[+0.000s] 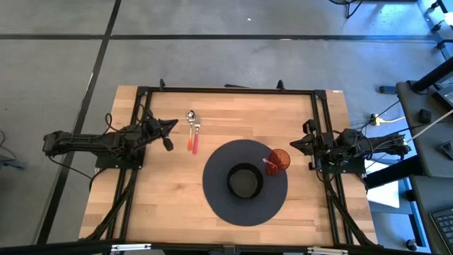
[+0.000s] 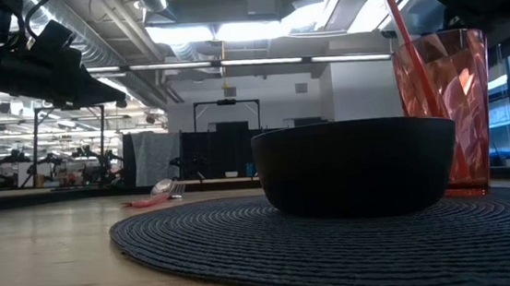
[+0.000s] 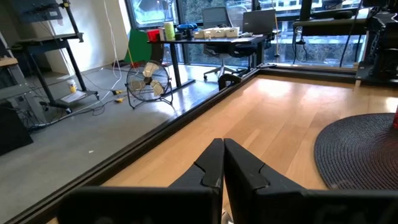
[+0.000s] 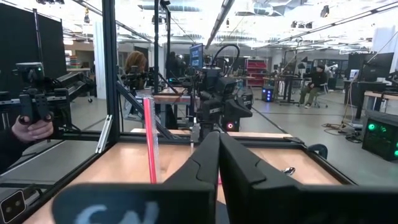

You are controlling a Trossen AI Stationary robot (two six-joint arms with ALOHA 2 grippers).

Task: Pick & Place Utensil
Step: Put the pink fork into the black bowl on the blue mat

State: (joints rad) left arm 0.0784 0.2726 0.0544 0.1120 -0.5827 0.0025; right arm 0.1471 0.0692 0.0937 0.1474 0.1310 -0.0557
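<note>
Woven dark placemat [image 2: 245,246] fills the front of my low view, round and ribbed, lying on the wooden table [image 1: 156,198]. On its middle I see the black bowl [image 2: 354,167], and just beside that, at the mat's right edge, an orange-red faceted cup [image 2: 451,112] with a red-handled item standing in it.

Farther back, off the mat on bare wood, I see two utensils side by side: a spoon [image 1: 190,127] with a shiny silver head and orange-red handle, and beside it a matching piece [image 1: 197,134] I read as a fork. Both lie flat and untouched.

My left gripper [image 1: 172,125] hangs near them toward the table's left side, fingers pressed together on nothing. My right gripper [image 1: 293,145] sits at the right side near the cup, fingers closed, empty too.
</note>
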